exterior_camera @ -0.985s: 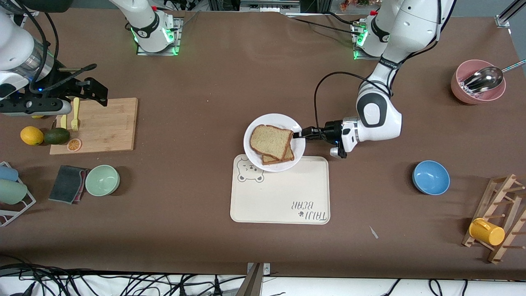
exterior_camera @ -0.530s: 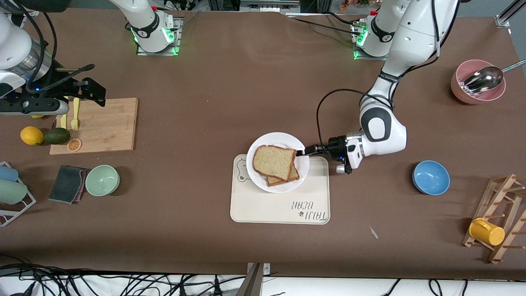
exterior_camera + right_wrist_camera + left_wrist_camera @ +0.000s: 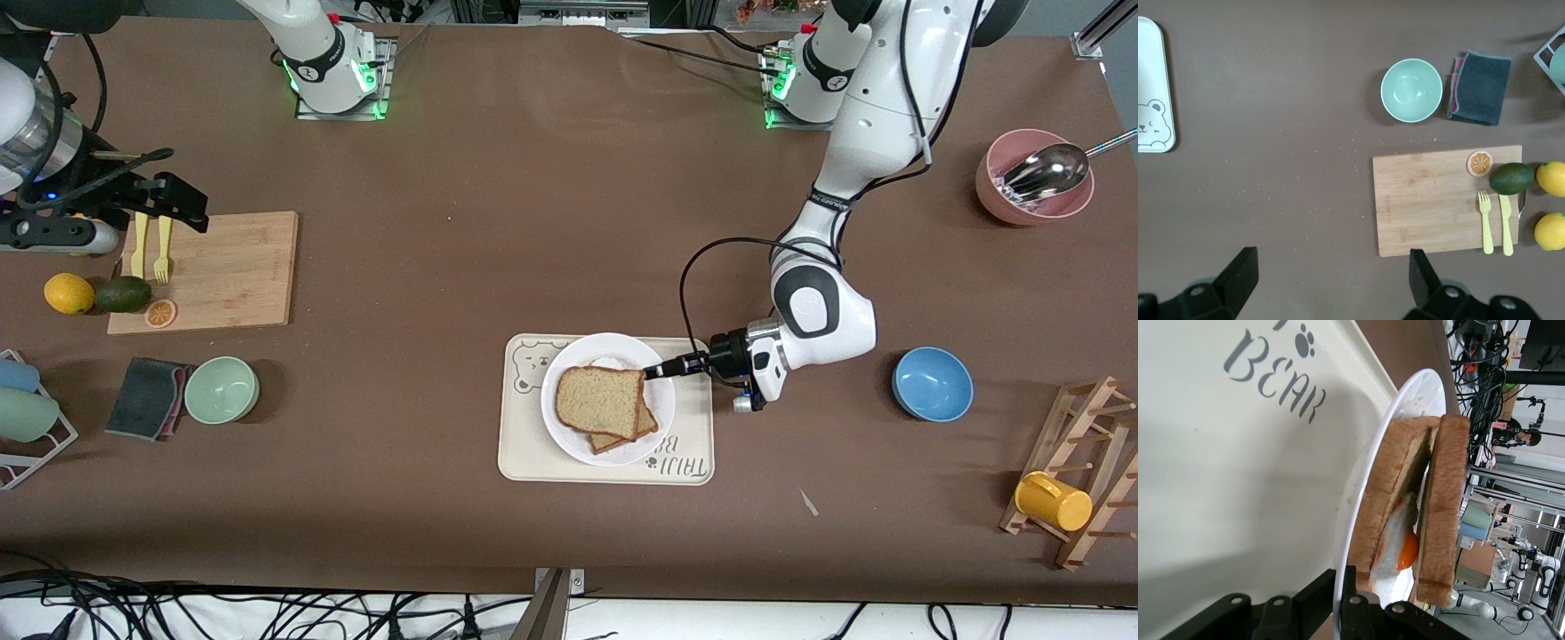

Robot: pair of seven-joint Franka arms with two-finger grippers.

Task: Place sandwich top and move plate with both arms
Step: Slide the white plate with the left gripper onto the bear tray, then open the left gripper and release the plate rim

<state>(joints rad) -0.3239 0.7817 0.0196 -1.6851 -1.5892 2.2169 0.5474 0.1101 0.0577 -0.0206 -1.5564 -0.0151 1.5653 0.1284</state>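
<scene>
The white plate [image 3: 569, 364] sits over the cream bear-print tray [image 3: 533, 458]. On it the plain sandwich top [image 3: 600, 400] lies over the lower slice [image 3: 649, 420], which bears a fried egg [image 3: 1408, 549] in the left wrist view. My left gripper [image 3: 656, 371] is shut on the plate's rim [image 3: 1358, 513], at the side toward the left arm's end. My right gripper [image 3: 182, 200] is open and empty, high above the wooden cutting board [image 3: 227, 267]; its fingers [image 3: 1238, 273] show spread wide in the right wrist view.
On the board lie a yellow fork [image 3: 163, 244] and knife. A lemon [image 3: 68, 293], avocado [image 3: 122, 293], green bowl [image 3: 221, 389] and grey cloth [image 3: 147, 397] lie beside it. A blue bowl [image 3: 932, 383], pink bowl with scoop [image 3: 1031, 178] and wooden rack with yellow cup [image 3: 1053, 500] are at the left arm's end.
My left gripper has carried the plate with the sandwich toward the front camera, from the bare table onto the tray. My right arm has drifted slightly outward over the board.
</scene>
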